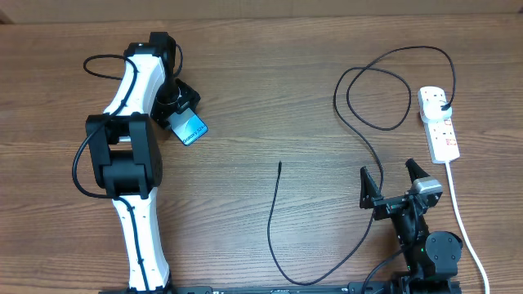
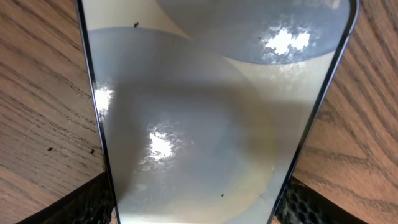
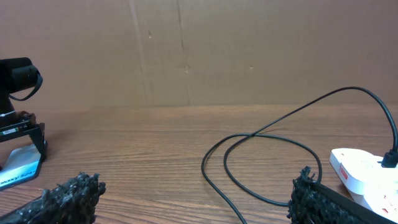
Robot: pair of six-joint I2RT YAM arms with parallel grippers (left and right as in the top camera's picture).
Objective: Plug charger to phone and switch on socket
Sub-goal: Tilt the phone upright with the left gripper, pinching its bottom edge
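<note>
The phone (image 1: 193,129), with a light-blue screen, is at the table's upper left and held between the fingers of my left gripper (image 1: 186,122). In the left wrist view the phone (image 2: 199,112) fills the frame, with the left gripper (image 2: 196,202) shut on its two long edges. The charger (image 1: 272,214) is a thin black cable; its connector tip (image 1: 280,165) lies loose mid-table and its plug (image 1: 442,103) sits in the white socket (image 1: 441,131). My right gripper (image 1: 392,181) is open and empty near the front edge, left of the socket.
The socket's thick white cord (image 1: 462,220) runs toward the front right edge beside my right arm. The right wrist view shows the right gripper (image 3: 193,196), the cable loops (image 3: 204,169), the socket (image 3: 357,171) and a brown board wall (image 3: 199,50) behind.
</note>
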